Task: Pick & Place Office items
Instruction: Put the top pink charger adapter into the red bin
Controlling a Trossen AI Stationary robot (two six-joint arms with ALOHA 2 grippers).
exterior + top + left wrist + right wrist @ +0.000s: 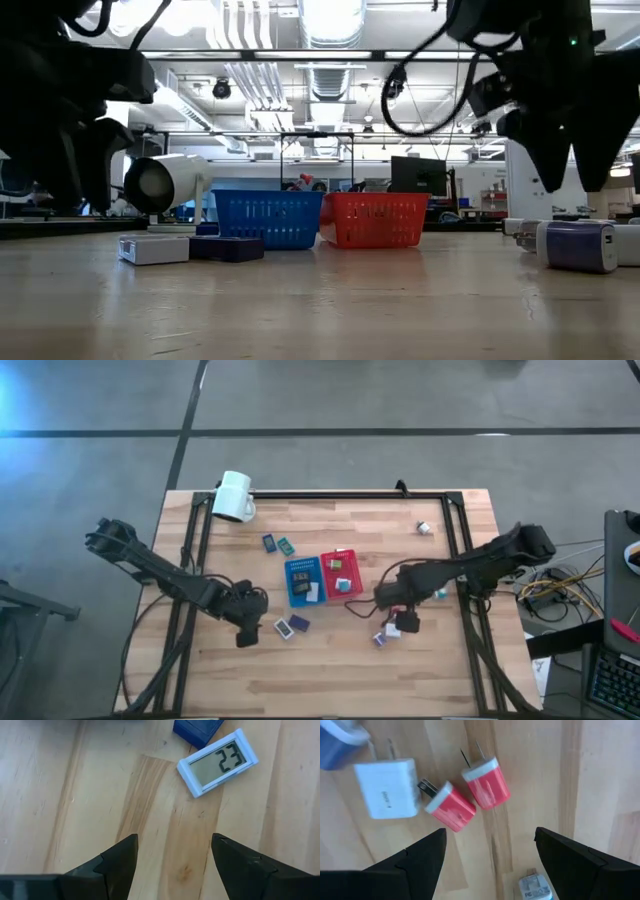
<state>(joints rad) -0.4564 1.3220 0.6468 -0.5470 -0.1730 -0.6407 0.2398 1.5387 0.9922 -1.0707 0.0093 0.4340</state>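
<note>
The office items lie scattered on the wooden table [330, 680]. My left gripper [172, 840] hangs open above bare wood, just short of a small white clock [218, 762] showing "23" and a dark blue block [197, 729] beside it. In the high view it [247, 628] stands left of these two pieces. My right gripper [490, 832] points down, open, over two red plug adapters [487, 782] [449, 807] and a white plug [387, 789] that lie flat on the table. A small white and blue piece [535, 887] lies between its fingers, untouched.
A blue tray [303, 580] and a red tray [340, 572] stand side by side mid-table, each with items inside. A white mug [234, 496] lies on its side at the far left. Two small pieces [277, 544] lie behind the trays, one white piece [424, 528] at the far right.
</note>
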